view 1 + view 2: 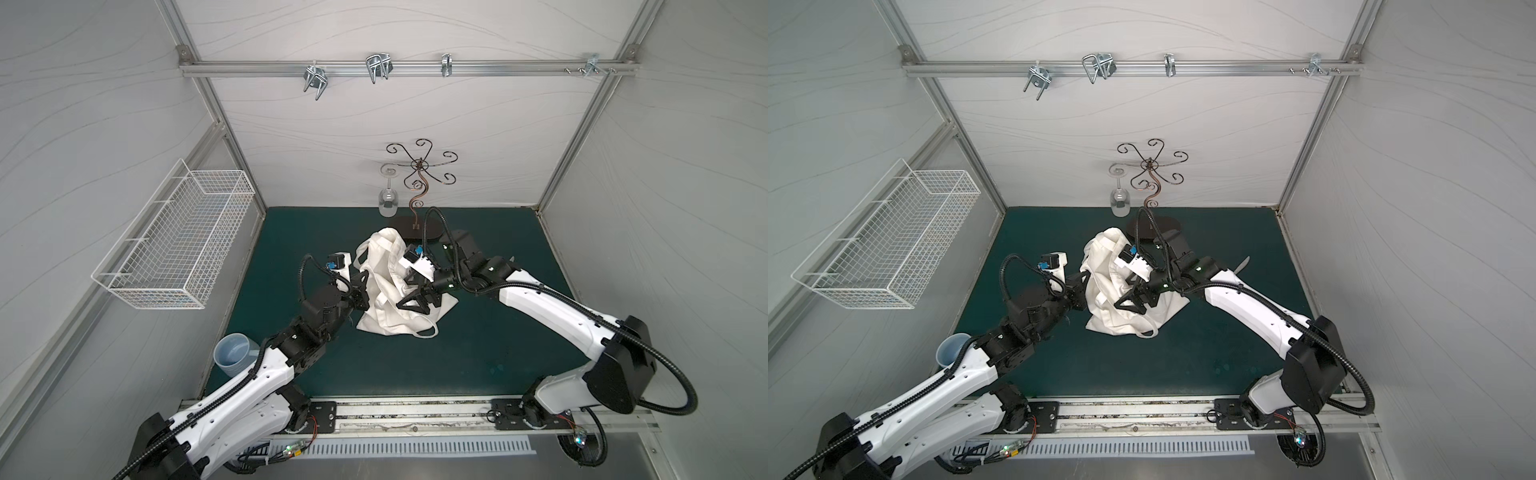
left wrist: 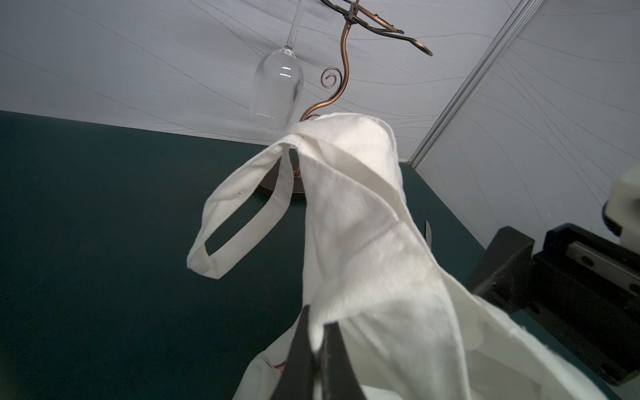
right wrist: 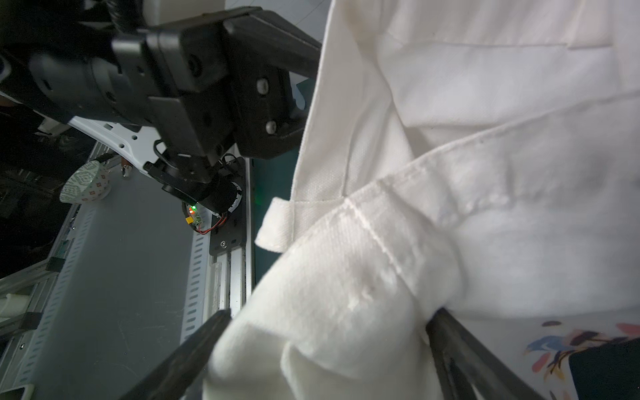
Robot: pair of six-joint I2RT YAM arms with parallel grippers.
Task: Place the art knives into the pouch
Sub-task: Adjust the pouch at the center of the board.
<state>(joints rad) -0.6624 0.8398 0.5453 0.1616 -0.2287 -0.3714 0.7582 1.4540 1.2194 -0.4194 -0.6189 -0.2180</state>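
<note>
The off-white pouch (image 1: pixel 384 309) (image 1: pixel 1100 307) lies crumpled on the green mat, partly lifted between both arms. My left gripper (image 1: pixel 360 286) (image 1: pixel 1082 282) (image 2: pixel 318 322) is shut on a fold of its cloth (image 2: pixel 363 242) at the left edge. One loop handle (image 2: pixel 239 225) hangs free. My right gripper (image 1: pixel 410 306) (image 1: pixel 1128 306) (image 3: pixel 329 315) stands open over the pouch's middle, jaws wide apart, with a bulge of the cloth (image 3: pixel 346 277) between them. A slim grey piece, apparently the art knife (image 1: pixel 1243 263) (image 2: pixel 428 232), lies on the mat behind the right arm, apart from both grippers.
A copper stand (image 1: pixel 419 187) with a hanging wine glass (image 1: pixel 388 199) rises just behind the pouch. A white wire basket (image 1: pixel 174 245) hangs on the left wall. A blue measuring cup (image 1: pixel 232 353) sits by the left arm. Hooks hang on a rail (image 1: pixel 498 68) at the back.
</note>
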